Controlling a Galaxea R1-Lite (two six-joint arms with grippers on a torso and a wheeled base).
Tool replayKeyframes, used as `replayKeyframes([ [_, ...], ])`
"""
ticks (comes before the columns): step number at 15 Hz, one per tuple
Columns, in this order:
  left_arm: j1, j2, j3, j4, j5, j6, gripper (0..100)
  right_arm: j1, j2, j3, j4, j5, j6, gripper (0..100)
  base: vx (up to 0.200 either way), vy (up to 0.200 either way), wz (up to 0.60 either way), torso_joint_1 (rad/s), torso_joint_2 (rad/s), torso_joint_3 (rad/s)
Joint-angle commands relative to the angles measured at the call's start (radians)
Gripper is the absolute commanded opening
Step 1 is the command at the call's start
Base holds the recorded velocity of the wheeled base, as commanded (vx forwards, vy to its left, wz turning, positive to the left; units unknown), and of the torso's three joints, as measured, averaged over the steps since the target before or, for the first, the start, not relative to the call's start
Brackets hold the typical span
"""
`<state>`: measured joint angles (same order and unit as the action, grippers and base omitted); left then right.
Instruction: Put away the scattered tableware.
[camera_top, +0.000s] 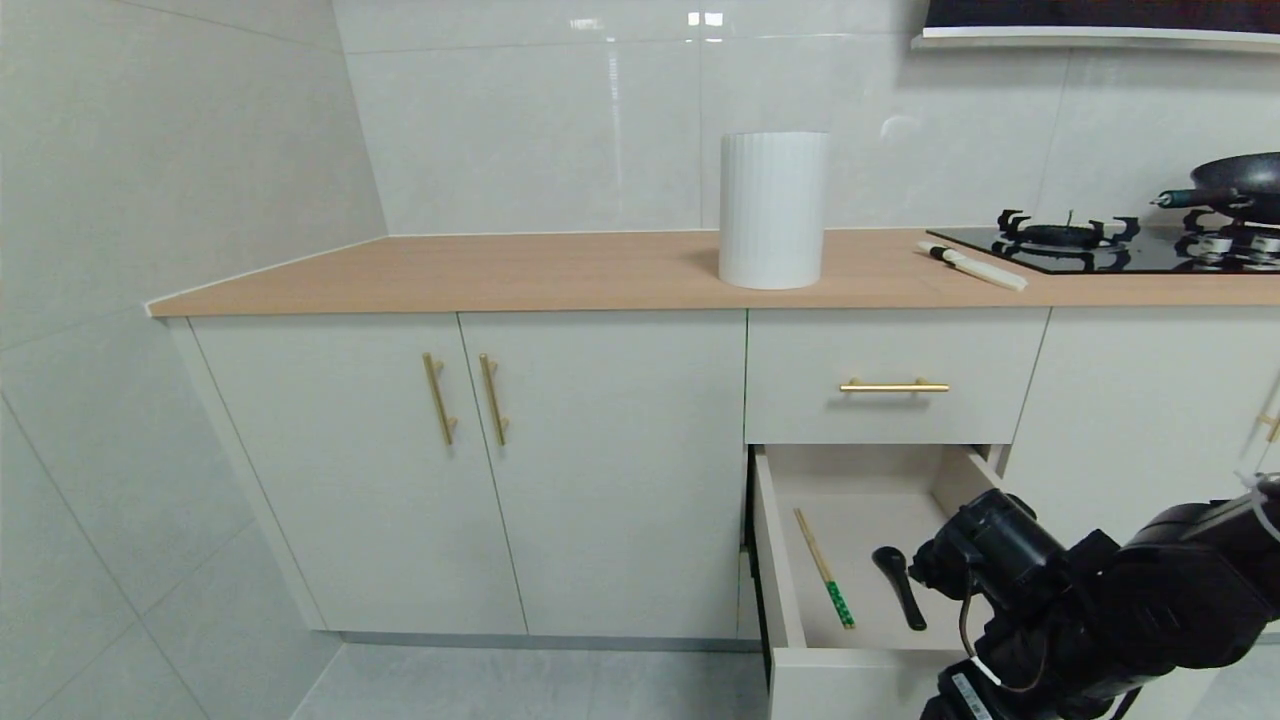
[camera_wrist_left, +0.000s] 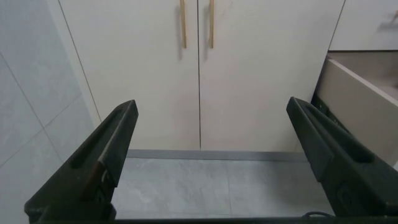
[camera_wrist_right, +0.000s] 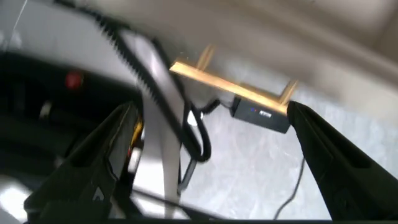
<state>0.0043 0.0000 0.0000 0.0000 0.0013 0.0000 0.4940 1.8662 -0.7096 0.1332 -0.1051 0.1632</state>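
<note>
Countertop (camera_top: 560, 270): 1 white ribbed canister (camera_top: 772, 210), upright; 1 white knife (camera_top: 972, 266) lying flat just beside the gas hob (camera_top: 1130, 258), well apart from the canister. The hob carries 1 black wok (camera_top: 1240, 180). Below the top: at least 3 cabinet doors (camera_top: 340, 470), shut; 1 closed drawer (camera_top: 980, 360); under it 1 open drawer (camera_top: 778, 560). Inside the open drawer: 1 pair of chopsticks (camera_top: 824, 568), green-tipped, and 1 black spoon (camera_top: 899, 585), side by side, near but not touching. The left gripper (camera_wrist_left: 211, 162) has its fingers spread wide with nothing between them, facing the cabinet doors and the floor. The right gripper (camera_wrist_right: 208, 162) has its fingers apart, holding nothing; 1 gold bar handle (camera_wrist_right: 230, 87) lies beyond them.
</note>
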Motion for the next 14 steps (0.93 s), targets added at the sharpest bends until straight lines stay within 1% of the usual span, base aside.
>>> replayKeyframes([
  [1, 0.0, 0.0, 0.0, 0.0, 0.0, 0.0, 100, -0.032, 0.042, -0.001, -0.029, -0.015, 0.001, 100, 0.0, 0.0, 0.0, 0.0, 0.0, 0.0],
  [2, 0.0, 0.0, 0.0, 0.0, 0.0, 0.0, 100, -0.035, 0.044, -0.001, -0.037, -0.015, 0.001, 100, 0.0, 0.0, 0.0, 0.0, 0.0, 0.0],
  [4, 0.0, 0.0, 0.0, 0.0, 0.0, 0.0, 100, -0.04, 0.074, -0.001, -0.096, -0.018, 0.045, 100, 0.0, 0.0, 0.0, 0.0, 0.0, 0.0],
  [8, 0.0, 0.0, 0.0, 0.0, 0.0, 0.0, 100, -0.054, 0.113, -0.002, -0.207, -0.054, 0.091, 100, 0.0, 0.0, 0.0, 0.0, 0.0, 0.0],
  [10, 0.0, 0.0, 0.0, 0.0, 0.0, 0.0, 100, -0.071, 0.172, -0.002, -0.339, -0.071, 0.16, 100, 0.0, 0.0, 0.0, 0.0, 0.0, 0.0],
  [11, 0.0, 0.0, 0.0, 0.0, 0.0, 0.0, 100, -0.084, 0.2, -0.001, -0.391, -0.088, 0.167, 100, 0.0, 0.0, 0.0, 0.0, 0.0, 0.0],
  [12, 0.0, 0.0, 0.0, 0.0, 0.0, 0.0, 100, -0.091, 0.209, -0.001, -0.411, -0.093, 0.167, 100, 0.0, 0.0, 0.0, 0.0, 0.0, 0.0],
  [13, 0.0, 0.0, 0.0, 0.0, 0.0, 0.0, 100, -0.115, 0.245, 0.001, -0.492, -0.105, 0.174, 100, 0.0, 0.0, 0.0, 0.0, 0.0, 0.0],
  [14, 0.0, 0.0, 0.0, 0.0, 0.0, 0.0, 100, -0.134, 0.272, -0.002, -0.54, -0.107, 0.187, 100, 0.0, 0.0, 0.0, 0.0, 0.0, 0.0],
])
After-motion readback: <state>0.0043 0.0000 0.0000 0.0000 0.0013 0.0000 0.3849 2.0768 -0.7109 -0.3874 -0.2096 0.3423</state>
